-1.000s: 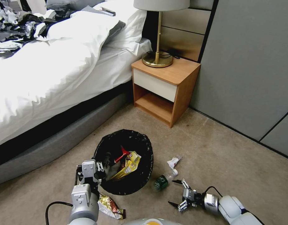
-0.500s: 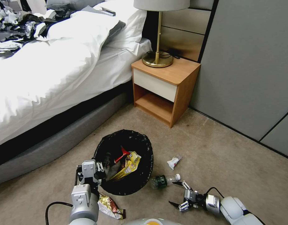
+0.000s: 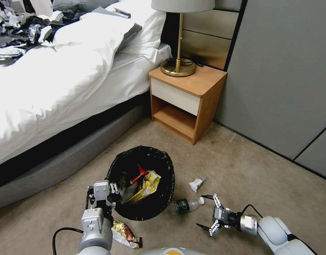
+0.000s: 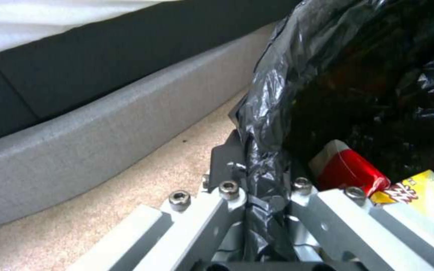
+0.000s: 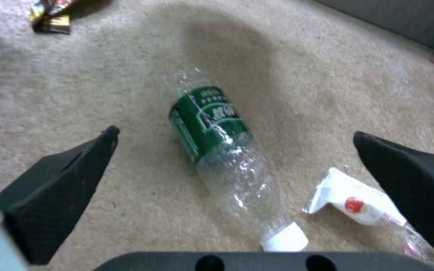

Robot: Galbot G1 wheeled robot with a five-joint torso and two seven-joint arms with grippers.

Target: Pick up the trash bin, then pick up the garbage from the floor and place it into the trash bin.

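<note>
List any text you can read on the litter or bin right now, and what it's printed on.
None reads clearly.
Bottle: white characters on the green label, too blurred to read.
Yellow wrapper in the trash bin: red lettering, partly cut off, unreadable.
White packet: red round mark, no legible words.
Shiny wrapper on the floor: print too small to read.

Head cam high, looks down; wrist cams close; bottle (image 3: 184,205) (image 5: 224,150) shared w/ right.

Bottle (image 3: 184,205) right of trash bin (image 3: 143,182)

One trash bin (image 3: 145,184), one bottle (image 3: 184,205), two floor wrappers (image 3: 125,233).
</note>
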